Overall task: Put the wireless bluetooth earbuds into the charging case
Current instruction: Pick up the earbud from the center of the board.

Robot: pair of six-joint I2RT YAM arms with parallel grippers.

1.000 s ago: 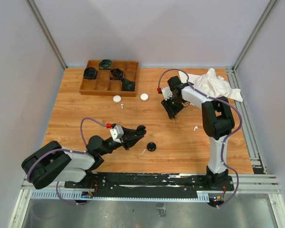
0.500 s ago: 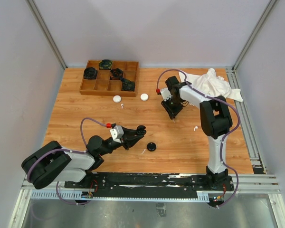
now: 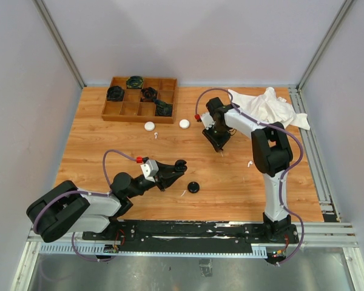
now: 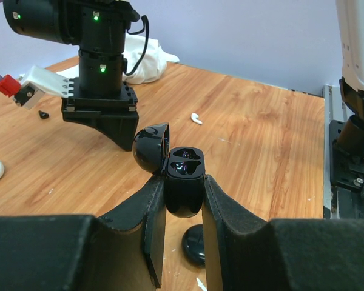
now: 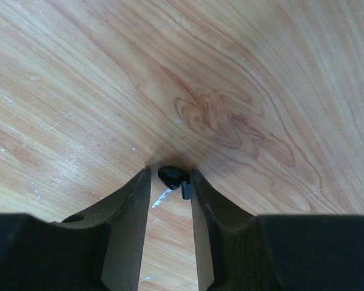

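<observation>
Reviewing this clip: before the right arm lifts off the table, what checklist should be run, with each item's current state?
1. Black earbud lies between the right gripper fingers: ok.
2. Both fingers pressed firmly on the earbud: cannot tell; a sliver of gap shows on one side.
3. Charging case clamped in the left gripper: ok.
4. Lid swung open: ok.
5. Sockets facing up and looking unoccupied: ok.
6. Earbud's stem orientation suited to a socket: cannot tell.
</observation>
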